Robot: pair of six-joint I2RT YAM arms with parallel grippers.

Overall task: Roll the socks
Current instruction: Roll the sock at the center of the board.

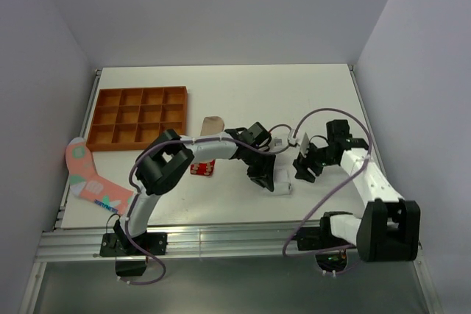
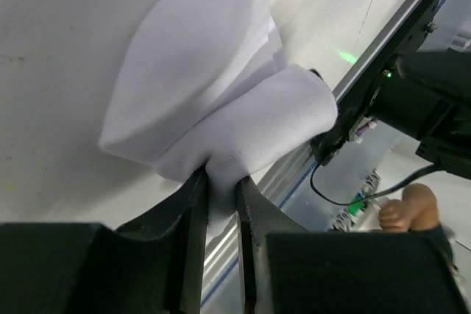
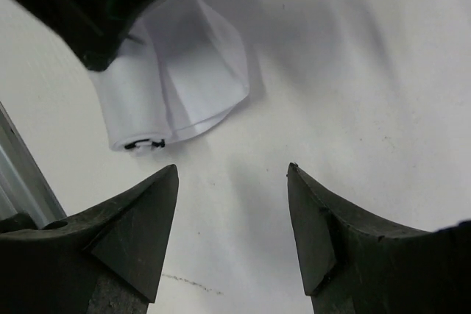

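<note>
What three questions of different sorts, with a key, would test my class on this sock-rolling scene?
1. True or false: the left hand is shut on the white sock.
2. Choose one: the right hand is A) open and empty, B) shut on nothing, C) gripping fabric.
3. Fill in: in the top view, the pink patterned sock lies at the table's ___ edge.
Key: 1 true; 2 A; 3 left.
</note>
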